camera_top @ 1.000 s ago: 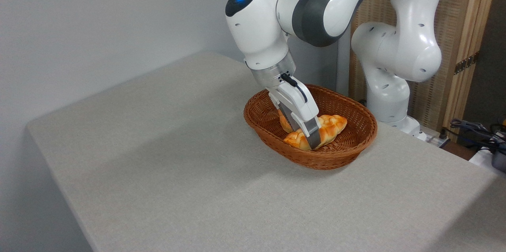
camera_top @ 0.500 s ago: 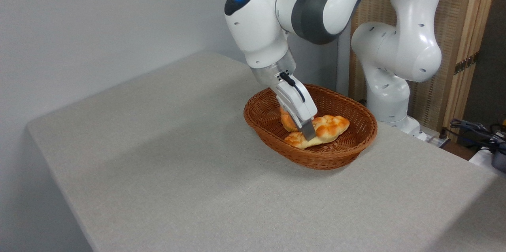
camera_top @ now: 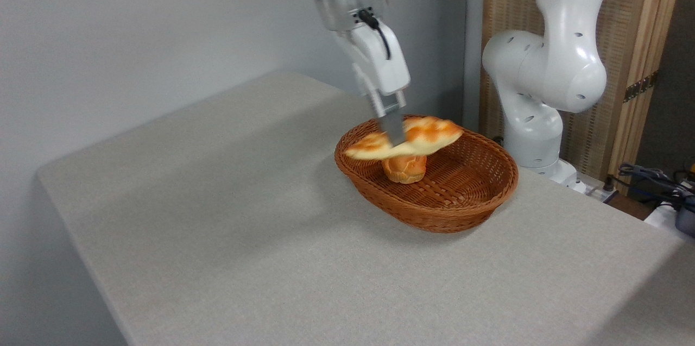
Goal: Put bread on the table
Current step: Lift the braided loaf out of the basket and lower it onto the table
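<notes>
My claw [camera_top: 392, 131] is clamped on the bread [camera_top: 404, 138] near its middle, holding it in the air over the basket [camera_top: 461, 205]. Loaf's long, braided, golden-orange w/ pale underside, pointed ends, lying roughly level, a bit blurred. Round bun [camera_top: 404, 168] sits in the basket just below; tabletop [camera_top: 244, 226] is grey cloth.

Arm [camera_top: 548, 58]: upper links cut off by the top edge; wrist housing only partly in frame
Bread [camera_top: 429, 133]: smeared by motion blur, braid unreadable; middle covered by 1 finger [camera_top: 392, 127]
Far finger: hidden behind the near one
Bun [camera_top: 404, 168]: top covered by the loaf
Table [camera_top: 244, 237]: cut off at the bottom and right edges
Cables [camera_top: 659, 180]: tangled, cropped at the right edge
</notes>
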Motion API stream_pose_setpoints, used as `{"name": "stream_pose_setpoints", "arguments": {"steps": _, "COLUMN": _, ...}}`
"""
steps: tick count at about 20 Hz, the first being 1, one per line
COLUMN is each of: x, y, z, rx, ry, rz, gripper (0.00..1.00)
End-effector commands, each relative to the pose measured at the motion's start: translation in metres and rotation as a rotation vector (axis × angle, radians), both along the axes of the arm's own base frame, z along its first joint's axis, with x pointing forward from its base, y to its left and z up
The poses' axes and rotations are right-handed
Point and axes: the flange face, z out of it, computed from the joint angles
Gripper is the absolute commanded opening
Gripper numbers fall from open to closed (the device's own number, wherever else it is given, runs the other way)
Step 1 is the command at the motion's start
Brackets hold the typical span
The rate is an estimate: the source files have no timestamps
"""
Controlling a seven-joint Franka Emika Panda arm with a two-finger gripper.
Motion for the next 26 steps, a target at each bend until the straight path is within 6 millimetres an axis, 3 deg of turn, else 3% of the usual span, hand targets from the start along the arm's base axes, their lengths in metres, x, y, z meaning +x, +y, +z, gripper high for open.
{"name": "stream_pose_setpoints", "arguments": {"steps": 1, "x": 0.059, "y": 0.003, "z": -0.020, "rx": 0.024, "ry": -0.088, "rz": 0.093, "gripper": 0.02}}
{"name": "stream_pose_setpoints", "arguments": {"steps": 4, "x": 0.110, "y": 0.011, "z": -0.044, "rx": 0.046, "ry": -0.125, "rz": 0.193, "gripper": 0.04}}
{"name": "stream_pose_setpoints", "arguments": {"steps": 5, "x": 0.121, "y": 0.010, "z": -0.056, "rx": 0.054, "ry": -0.124, "rz": 0.204, "gripper": 0.14}}
{"name": "stream_pose_setpoints", "arguments": {"steps": 6, "x": 0.127, "y": 0.008, "z": -0.069, "rx": 0.062, "ry": -0.112, "rz": 0.200, "gripper": 0.40}}
{"name": "stream_pose_setpoints", "arguments": {"steps": 7, "x": 0.133, "y": 0.008, "z": -0.083, "rx": 0.070, "ry": -0.101, "rz": 0.199, "gripper": 0.50}}
{"name": "stream_pose_setpoints", "arguments": {"steps": 8, "x": 0.137, "y": 0.008, "z": -0.096, "rx": 0.079, "ry": -0.088, "rz": 0.196, "gripper": 0.77}}
{"name": "stream_pose_setpoints", "arguments": {"steps": 9, "x": 0.140, "y": 0.007, "z": -0.107, "rx": 0.084, "ry": -0.072, "rz": 0.198, "gripper": 0.94}}
{"name": "stream_pose_setpoints", "arguments": {"steps": 10, "x": 0.139, "y": 0.007, "z": -0.112, "rx": 0.089, "ry": -0.063, "rz": 0.205, "gripper": 1.00}}
{"name": "stream_pose_setpoints", "arguments": {"steps": 17, "x": 0.137, "y": 0.009, "z": -0.108, "rx": 0.092, "ry": -0.055, "rz": 0.232, "gripper": 1.00}}
{"name": "stream_pose_setpoints", "arguments": {"steps": 23, "x": 0.139, "y": 0.009, "z": -0.090, "rx": 0.080, "ry": -0.091, "rz": 0.256, "gripper": 1.00}}
{"name": "stream_pose_setpoints", "arguments": {"steps": 26, "x": 0.142, "y": 0.007, "z": -0.069, "rx": 0.070, "ry": -0.132, "rz": 0.280, "gripper": 1.00}}
